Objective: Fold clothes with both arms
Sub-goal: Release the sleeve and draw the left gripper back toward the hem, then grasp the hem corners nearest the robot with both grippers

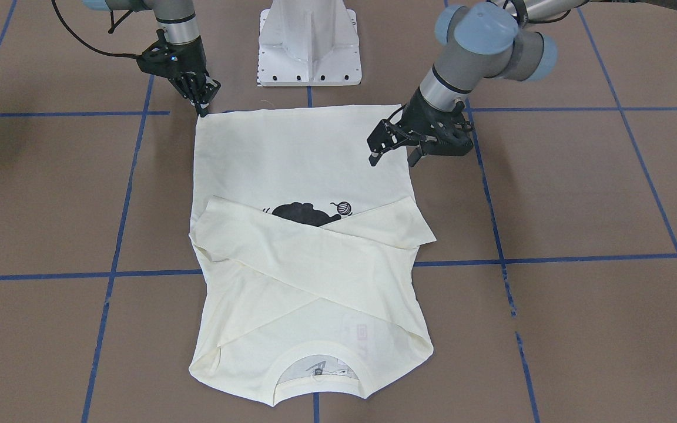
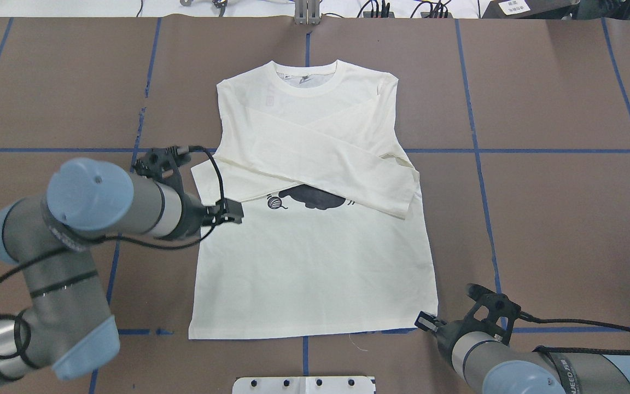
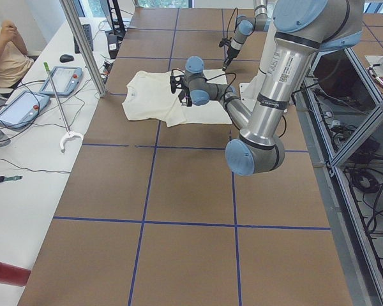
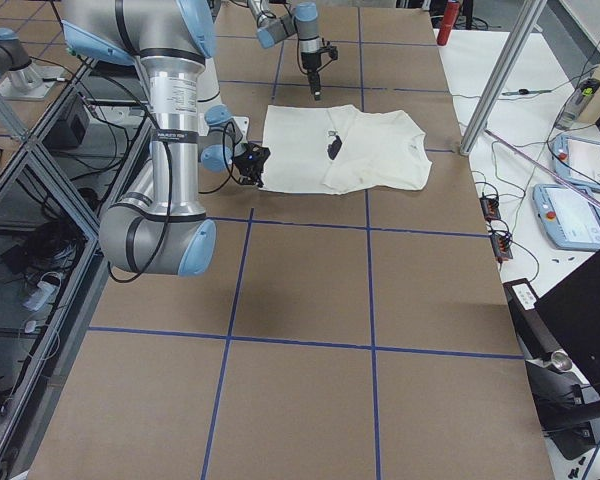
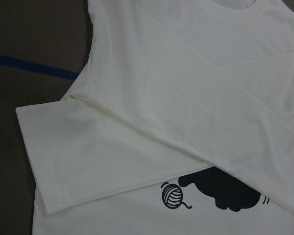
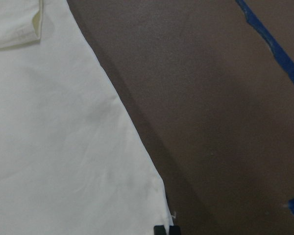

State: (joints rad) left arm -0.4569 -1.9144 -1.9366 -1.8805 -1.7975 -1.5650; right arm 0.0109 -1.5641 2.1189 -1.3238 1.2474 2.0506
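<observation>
You have a brown surface [image 1: 579,194] marked off in blue tape squares, and the cream-white shirt [image 1: 291,153] lies flat near its middle, front up, collar pointing away from the robot and hem towards it. Both long sleeves are folded in and cross over the chest, covering the upper part of the print. The left arm [image 2: 91,202] reaches in over the shirt's side edge on the robot's left. The right arm [image 2: 512,372] comes in low at the hem corner on the robot's right. The white base block [image 1: 310,44] stands just beyond the hem. The left pincer [image 1: 393,157] hangs over that side edge with its fingers clearly spread and nothing between them. The right pincer [image 1: 202,108] has its fingers drawn together, tips at the very corner of the hem; whether cloth is caught between them cannot be told. The black cat print [image 2: 315,198] shows below the crossed sleeves, with the small yarn ball [image 2: 275,203] beside it.
</observation>
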